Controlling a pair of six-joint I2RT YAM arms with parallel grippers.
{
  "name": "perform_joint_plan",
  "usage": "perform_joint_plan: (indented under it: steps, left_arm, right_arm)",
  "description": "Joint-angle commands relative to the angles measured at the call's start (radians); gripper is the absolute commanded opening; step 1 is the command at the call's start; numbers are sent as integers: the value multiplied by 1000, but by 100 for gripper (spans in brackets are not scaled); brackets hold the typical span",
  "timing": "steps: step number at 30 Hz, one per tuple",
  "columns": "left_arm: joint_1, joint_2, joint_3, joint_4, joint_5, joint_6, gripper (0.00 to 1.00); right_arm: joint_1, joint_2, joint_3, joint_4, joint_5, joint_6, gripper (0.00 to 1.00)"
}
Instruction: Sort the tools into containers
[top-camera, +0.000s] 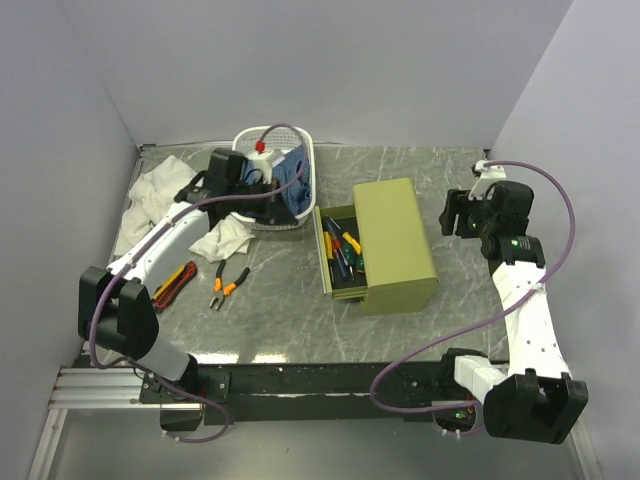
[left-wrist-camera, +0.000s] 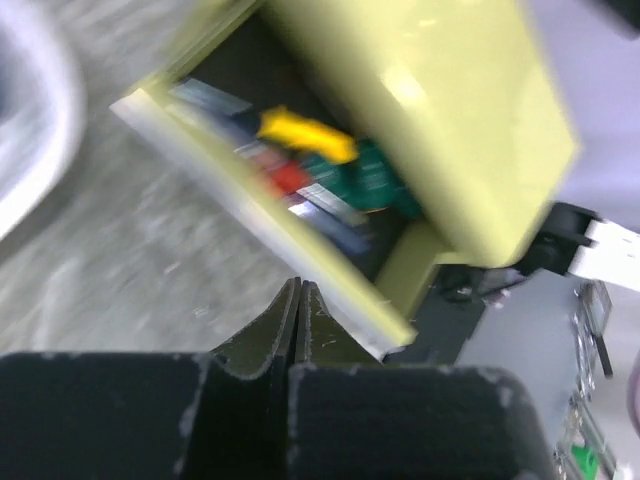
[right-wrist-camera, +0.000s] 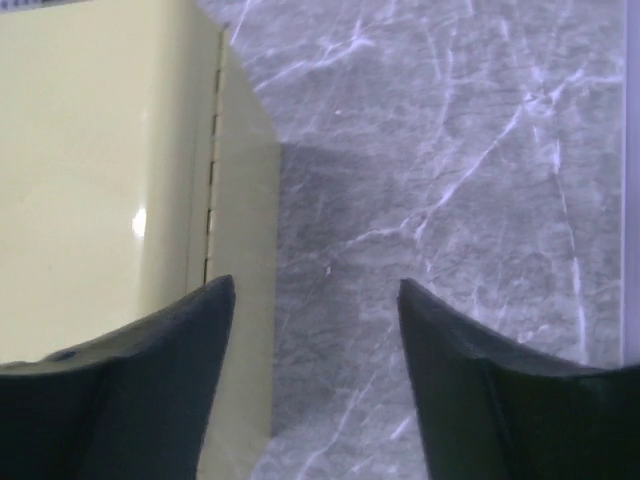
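Olive drawer chest (top-camera: 400, 245): drawer (top-camera: 323, 262) pulled out on its L side so slim screwdrivers (top-camera: 345, 255) can drop in; several lie inside. White perforated basket (top-camera: 310, 165) sits beyond the chest's L-far corner, w/ a white cloth (top-camera: 165, 195) further L. R gripper (right-wrist-camera: 315, 290) is spread wide and empty just off the chest's R wall, prob. to brace it. L gripper (left-wrist-camera: 297, 310) is pinched together w/ nothing in it, by the basket, cam facing the drawer. Orange-black pliers (top-camera: 225, 285) lie L of the chest, unsorted.

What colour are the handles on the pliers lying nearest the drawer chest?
Orange and black; the pliers show best in the top external view.
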Motion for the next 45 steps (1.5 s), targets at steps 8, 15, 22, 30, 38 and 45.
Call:
perform_joint_plan:
  steps: [8,15,22,30,38,45]
  left_arm:
    - [33,76,-212,146,107,151,1]
    - [-66,175,-108,170,115,170,1]
    - [-116,305,16,161,161,141,1]
    - [-191,440,185,164,190,96,1]
    - [-198,483,211,204,189,21,1]
    - [-147,379,37,327,175,-100,8]
  right_arm:
    - [-12,68,-39,21,19,39,0]
    - [-7,62,-108,33,-22,133,0]
    - [-7,39,-206,53,-120,220,0]
    - [-7,13,-243,44,-168,243,0]
    - [-9,13,-249,57,-137,260,0]
    - [-10,22,-240,57,-128,251,0]
